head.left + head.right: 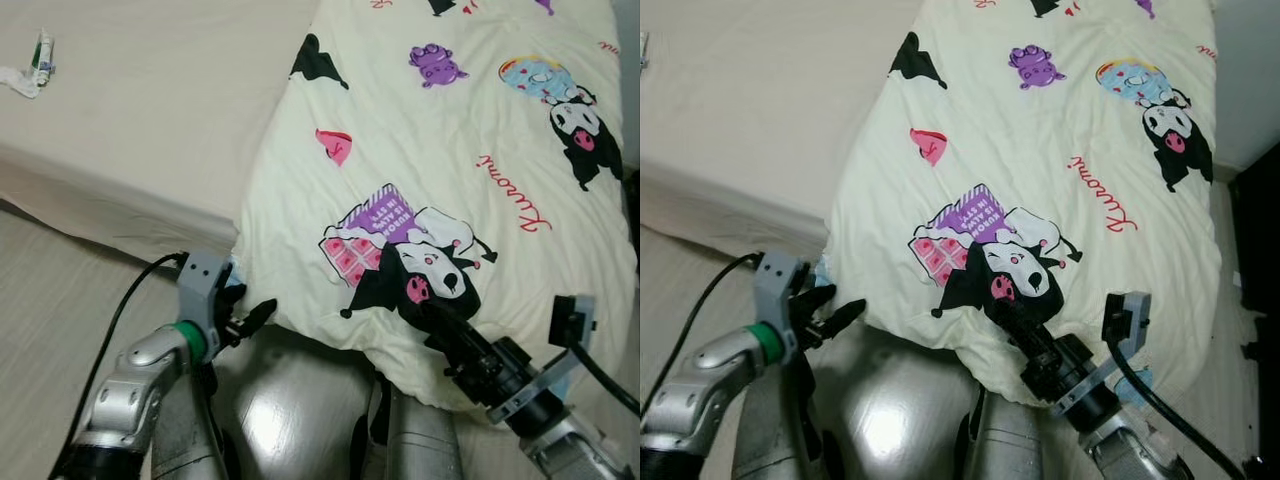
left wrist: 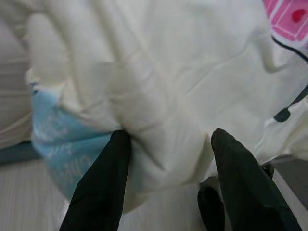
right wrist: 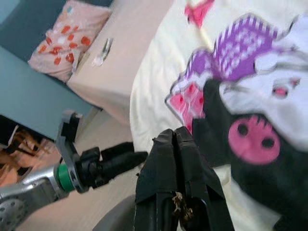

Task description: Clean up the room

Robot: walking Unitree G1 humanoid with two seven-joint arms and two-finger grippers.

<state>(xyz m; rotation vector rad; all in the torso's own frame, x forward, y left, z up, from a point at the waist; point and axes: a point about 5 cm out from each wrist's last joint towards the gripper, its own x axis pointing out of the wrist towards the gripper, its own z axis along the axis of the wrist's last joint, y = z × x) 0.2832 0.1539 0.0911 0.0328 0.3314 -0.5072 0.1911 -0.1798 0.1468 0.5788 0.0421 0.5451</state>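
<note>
At the bed's foot, left gripper spread around quilt edge; right gripper pressed together.

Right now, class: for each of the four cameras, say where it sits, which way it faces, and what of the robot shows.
Left eye view: on the head, looking down at the quilt on the bed; both silver arms show.
Right eye view: same head, same scene.
Left wrist view: along the open left gripper at the quilt's edge.
Right wrist view: along the shut right gripper over the quilt, with the left gripper beyond.
Shared: all four see the quilt.
</note>
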